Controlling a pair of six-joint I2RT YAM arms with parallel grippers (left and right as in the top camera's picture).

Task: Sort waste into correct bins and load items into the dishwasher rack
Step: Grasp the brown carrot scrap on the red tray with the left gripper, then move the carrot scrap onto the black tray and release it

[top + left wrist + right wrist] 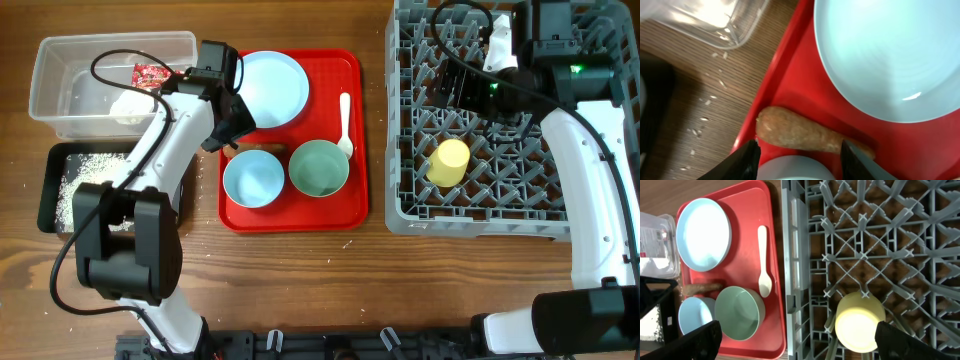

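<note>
My left gripper (238, 135) hangs open over the left edge of the red serving tray (345, 205), just above the brown sausage stick (805, 133), which lies between the pale blue plate (270, 88) and the pale blue bowl (252, 179). The pale green bowl (319, 168) and white spoon (345, 125) also sit on the tray. My right gripper (455, 85) is open and empty above the grey dishwasher rack (410, 215); the yellow cup (448, 162) lies in the rack. The clear tub (60, 70) holds the red wrapper (150, 73) and white tissue (128, 105). The black tray (50, 190) holds rice.
Loose rice grains (707, 102) lie on the wooden table between the clear tub and the red tray. The rack takes up the right side. My left arm reaches across the black tray and the tub's corner.
</note>
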